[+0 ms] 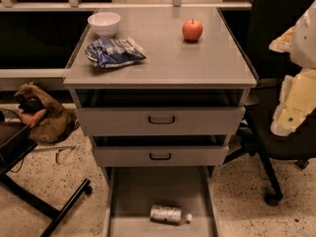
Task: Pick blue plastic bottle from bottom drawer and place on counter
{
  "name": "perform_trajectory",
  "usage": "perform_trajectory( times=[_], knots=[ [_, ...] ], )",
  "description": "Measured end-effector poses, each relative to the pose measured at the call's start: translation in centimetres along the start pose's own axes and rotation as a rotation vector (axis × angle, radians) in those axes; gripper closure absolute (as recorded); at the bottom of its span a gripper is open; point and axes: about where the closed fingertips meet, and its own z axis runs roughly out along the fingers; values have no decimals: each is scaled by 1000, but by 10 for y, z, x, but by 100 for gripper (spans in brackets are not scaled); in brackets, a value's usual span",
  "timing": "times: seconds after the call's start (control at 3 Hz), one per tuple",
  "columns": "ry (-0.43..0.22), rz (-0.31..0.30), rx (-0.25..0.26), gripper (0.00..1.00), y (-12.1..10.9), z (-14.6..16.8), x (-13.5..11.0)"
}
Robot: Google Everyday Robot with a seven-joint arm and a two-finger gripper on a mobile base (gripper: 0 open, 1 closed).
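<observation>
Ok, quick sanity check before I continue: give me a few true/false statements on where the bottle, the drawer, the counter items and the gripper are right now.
1. The blue plastic bottle lies on its side in the bottom drawer. True.
2. The blue-and-white snack bag lies on the counter just in front of the white bowl. True.
3. The apple sits inside the bowl. False: it stands alone on the counter, to the bowl's right.
4. The bottom drawer is pushed shut. False: it is pulled out.
5. The gripper is at the view's right edge, beside the counter, away from the bottle. True.
</observation>
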Motion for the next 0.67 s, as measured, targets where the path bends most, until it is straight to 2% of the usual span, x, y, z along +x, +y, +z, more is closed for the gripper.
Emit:
perform_trajectory(
  times=[0.67],
  knots=[
    [17,18,15,0,3,11,3]
  ],
)
